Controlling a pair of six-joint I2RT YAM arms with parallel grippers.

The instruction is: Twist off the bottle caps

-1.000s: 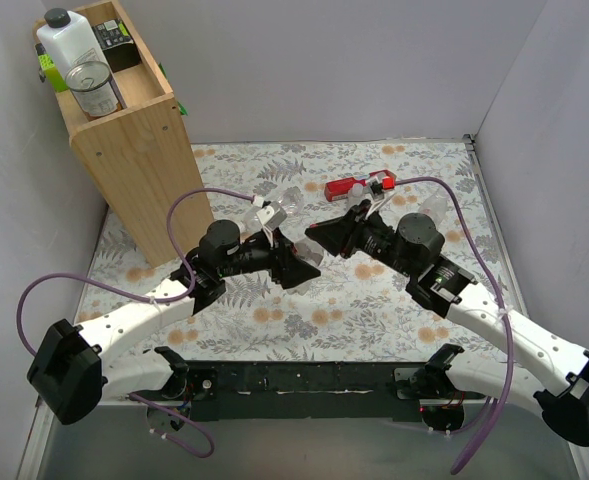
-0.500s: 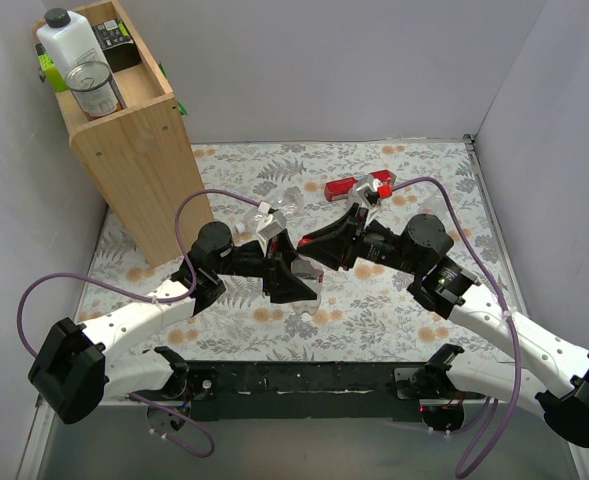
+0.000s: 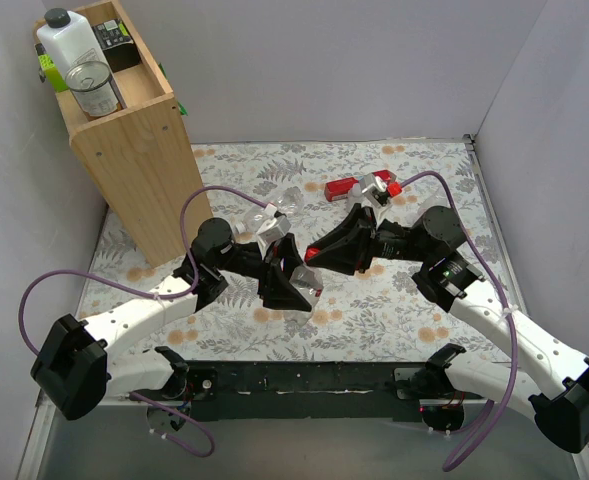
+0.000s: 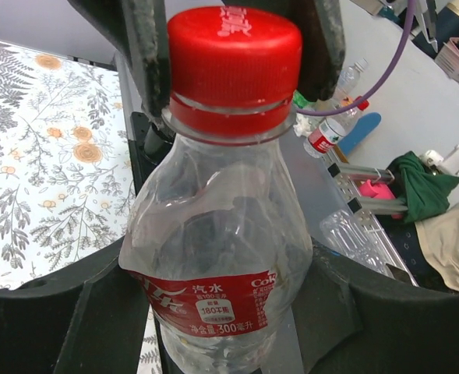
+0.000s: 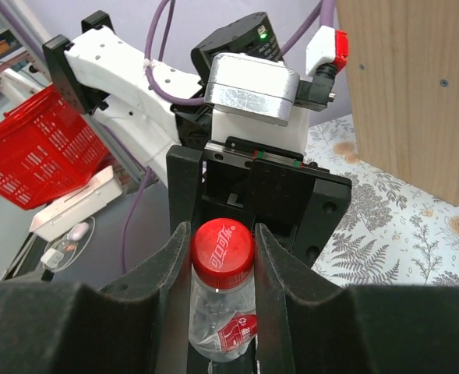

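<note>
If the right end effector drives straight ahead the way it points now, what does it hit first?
The red bottle cap, clamped between its fingers. Behind that, probably the left end effector, which holds the bottle.

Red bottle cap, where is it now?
The red cap is over the middle of the table, on the clear bottle in the left hand. The right hand pinches it.

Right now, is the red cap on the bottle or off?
On: the red cap sits on the clear bottle neck, with the right gripper shut around it.
</note>
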